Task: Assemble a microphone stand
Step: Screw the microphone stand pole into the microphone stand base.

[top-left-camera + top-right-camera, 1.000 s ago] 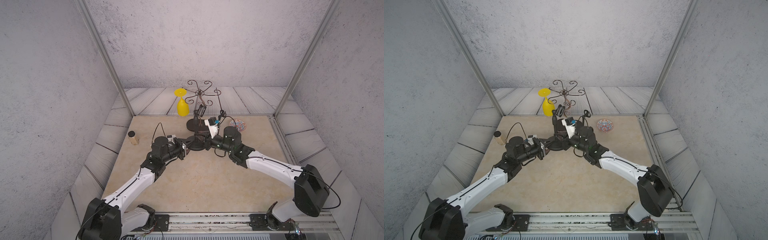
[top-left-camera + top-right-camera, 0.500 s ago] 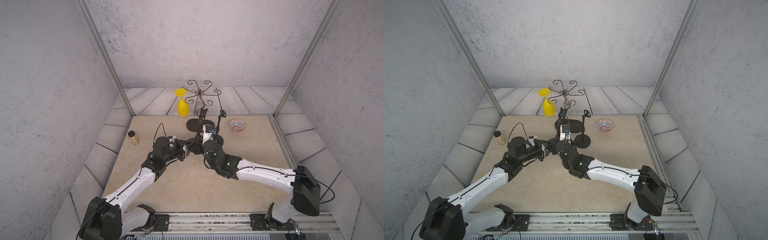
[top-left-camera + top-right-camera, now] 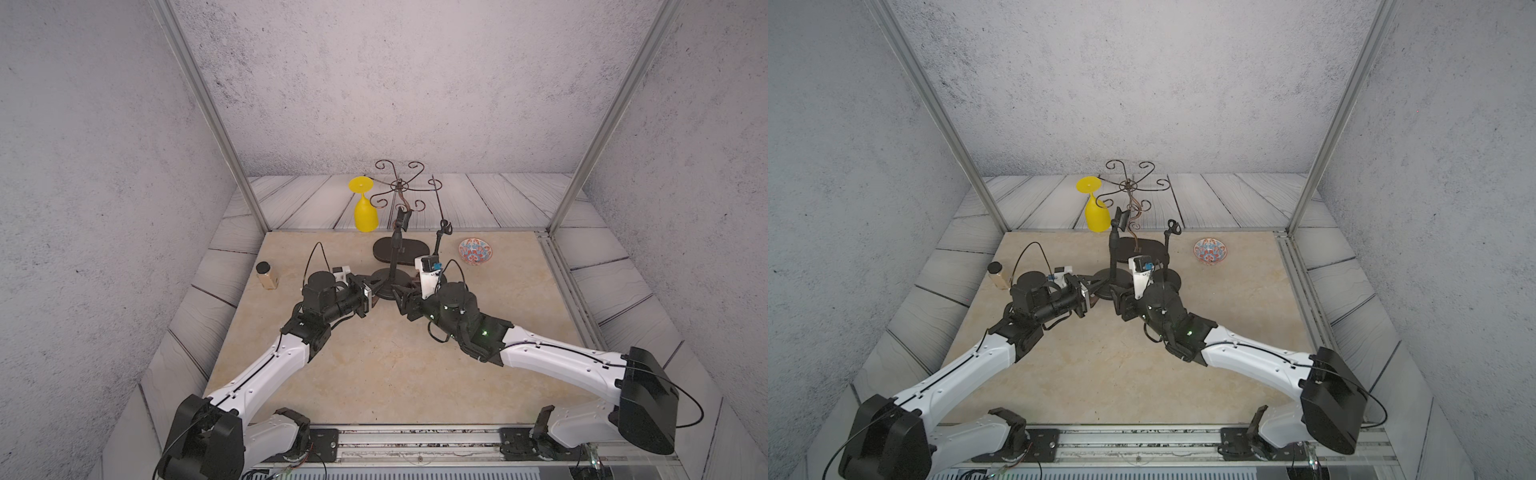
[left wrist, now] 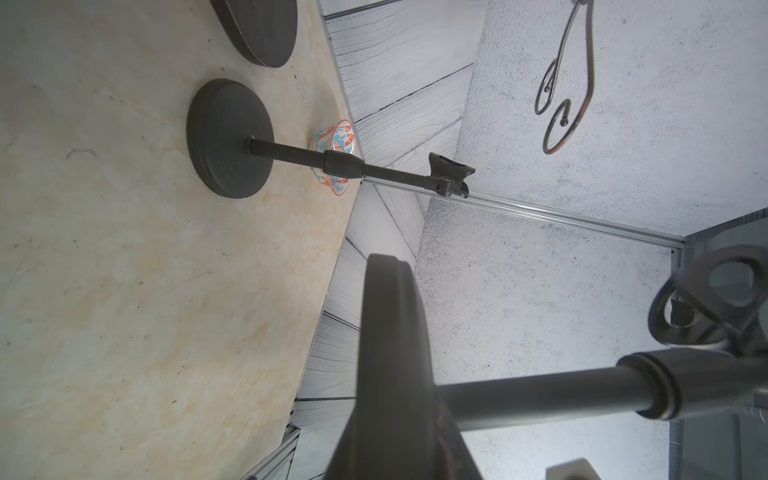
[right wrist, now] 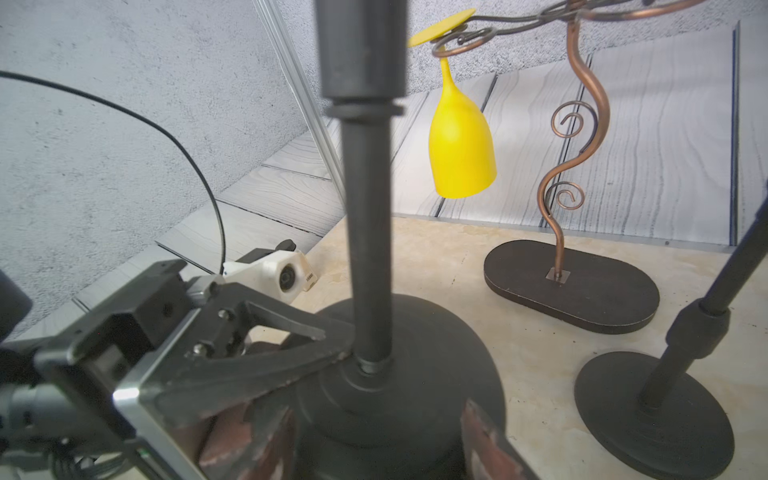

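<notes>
Two black microphone stands are upright mid-table, the nearer one held in the air. The nearer stand's round base [image 3: 388,289] [image 5: 407,374] carries its pole [image 3: 1113,253] with a clip on top. My left gripper [image 3: 374,291] [image 5: 332,345] is shut on that base's rim, one finger lying over its top up to the pole. My right gripper [image 3: 405,299] [image 3: 1121,305] is open, with its fingers [image 5: 486,440] on either side of the same base. The other stand [image 3: 1167,266] [image 4: 230,137] stands free just beyond, its base partly hidden behind my right wrist in both top views.
A copper wire rack on a dark oval base [image 3: 401,251] stands at the back with a yellow glass [image 3: 365,212] hanging upside down from it. A patterned bowl [image 3: 476,251] lies to the right, and a small black-lidded jar [image 3: 266,276] stands at the left edge.
My right gripper has opened and shifted a little beside the nearer stand's base. The left gripper keeps its hold and has not moved.
</notes>
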Robot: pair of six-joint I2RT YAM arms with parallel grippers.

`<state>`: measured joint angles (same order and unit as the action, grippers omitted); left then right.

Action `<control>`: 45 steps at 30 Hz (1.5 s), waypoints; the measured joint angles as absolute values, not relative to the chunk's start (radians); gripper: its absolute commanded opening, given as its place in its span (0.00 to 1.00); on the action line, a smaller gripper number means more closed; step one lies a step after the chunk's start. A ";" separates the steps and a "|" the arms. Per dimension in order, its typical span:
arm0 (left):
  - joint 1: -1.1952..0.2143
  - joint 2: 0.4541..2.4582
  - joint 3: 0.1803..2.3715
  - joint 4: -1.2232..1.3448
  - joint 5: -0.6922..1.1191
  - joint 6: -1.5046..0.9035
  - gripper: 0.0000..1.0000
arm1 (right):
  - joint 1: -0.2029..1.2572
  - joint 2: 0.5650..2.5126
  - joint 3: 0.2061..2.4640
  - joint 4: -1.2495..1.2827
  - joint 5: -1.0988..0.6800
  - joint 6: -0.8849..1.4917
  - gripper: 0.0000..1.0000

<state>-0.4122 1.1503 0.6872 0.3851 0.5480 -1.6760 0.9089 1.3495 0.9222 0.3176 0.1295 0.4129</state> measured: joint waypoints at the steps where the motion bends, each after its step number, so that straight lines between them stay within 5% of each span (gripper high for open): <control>1: -0.411 1.147 0.687 0.392 0.549 -1.677 0.00 | 0.868 1.336 0.903 0.334 0.062 0.410 0.65; 7: -0.401 1.122 0.687 0.410 0.567 -1.681 0.00 | 0.649 1.342 0.899 0.405 -0.352 0.388 0.64; 14: -0.399 1.107 0.687 0.413 0.602 -1.684 0.00 | 0.584 1.489 1.072 0.490 -0.734 0.371 0.61; 31: -0.388 1.090 0.701 0.415 0.652 -1.695 0.00 | 0.541 1.794 1.275 0.866 -1.135 0.676 0.48; 36: -0.388 1.093 0.701 0.415 0.660 -1.695 0.00 | 0.545 1.816 1.289 0.958 -1.171 0.757 0.38; 40: -0.388 1.100 0.701 0.412 0.654 -1.700 0.00 | 0.551 1.814 1.289 0.943 -1.181 0.730 0.14; 45: -0.382 1.112 0.704 0.383 0.652 -1.717 0.00 | 0.559 1.779 1.264 0.802 -1.103 0.570 0.00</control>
<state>-0.3824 1.1118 0.7044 0.3828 0.6521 -1.7172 0.5591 1.7786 1.2636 0.8021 -1.1030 0.5697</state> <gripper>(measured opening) 0.228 0.179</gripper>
